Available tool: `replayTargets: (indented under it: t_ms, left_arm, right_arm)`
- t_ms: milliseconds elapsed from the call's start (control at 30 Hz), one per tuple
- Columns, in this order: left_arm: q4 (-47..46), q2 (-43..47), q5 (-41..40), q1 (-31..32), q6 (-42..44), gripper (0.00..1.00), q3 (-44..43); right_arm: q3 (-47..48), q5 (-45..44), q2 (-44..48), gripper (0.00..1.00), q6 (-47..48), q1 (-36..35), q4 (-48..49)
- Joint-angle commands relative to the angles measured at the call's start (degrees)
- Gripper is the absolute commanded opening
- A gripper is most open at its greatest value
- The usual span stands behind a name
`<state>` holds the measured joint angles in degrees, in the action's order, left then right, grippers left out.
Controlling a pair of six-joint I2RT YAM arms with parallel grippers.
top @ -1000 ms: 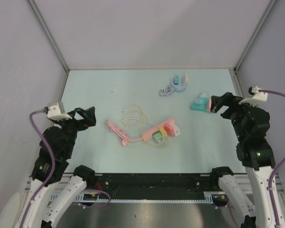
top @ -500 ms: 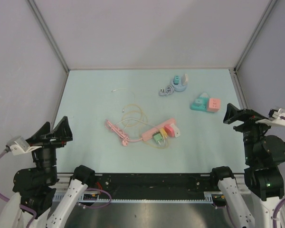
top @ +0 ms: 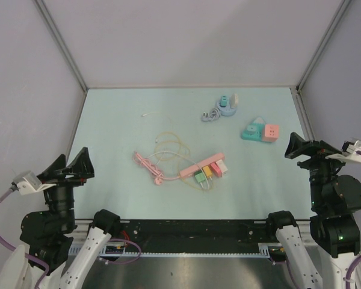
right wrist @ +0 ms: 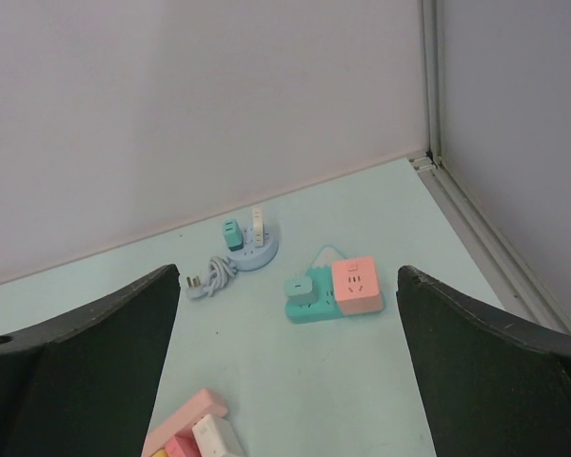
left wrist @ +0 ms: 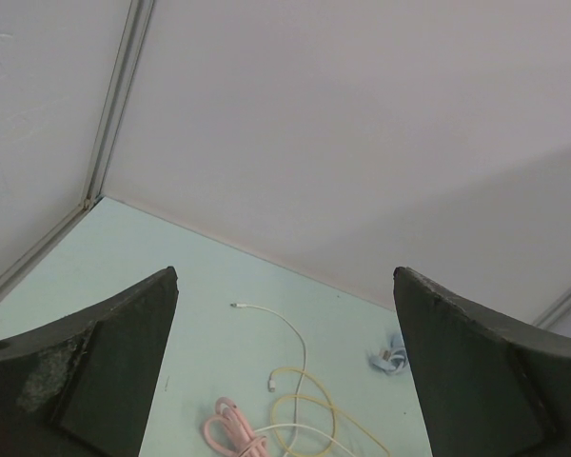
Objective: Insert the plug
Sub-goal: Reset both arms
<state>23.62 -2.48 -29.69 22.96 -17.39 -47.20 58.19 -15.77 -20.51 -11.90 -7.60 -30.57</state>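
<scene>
A pink power strip (top: 200, 166) lies mid-table with green, yellow, pink and white plugs (top: 209, 171) seated in it. Its coiled pink cord (top: 147, 167) trails to the left. A loose grey plug (right wrist: 192, 284) lies at the end of the cord of a round blue socket (right wrist: 250, 252). My left gripper (top: 71, 164) hangs open and empty above the near left corner. My right gripper (top: 295, 146) is open and empty at the near right, facing the teal strip (right wrist: 309, 303). In the wrist views, both the left gripper (left wrist: 284, 276) and the right gripper (right wrist: 287, 271) hold nothing.
A pink cube socket (top: 271, 132) sits on the teal strip (top: 252, 132) at the right. Loose white cable (top: 150, 113) and yellow cable (top: 168, 144) lie left of centre. Grey walls enclose the table on three sides.
Both arms have pulled back from over the table to the near corners and risen. The right gripper no longer covers the pink cube socket. Both grippers stayed open.
</scene>
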Motion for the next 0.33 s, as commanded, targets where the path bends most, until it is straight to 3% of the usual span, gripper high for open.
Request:
replayTargets:
  t_ms: [0,300]
  left_arm:
    - [-2.08,0.28,-0.54,-0.28,2.09,1.0,0.62]
    - [-1.91,0.99,-0.89,-0.28,2.45,1.0,0.53]
  right_arm:
    - [0.08,-1.11,0.21,1.0,1.0,0.21,2.09]
    - [-0.1,-1.81,1.0,1.0,1.18,0.21,1.56]
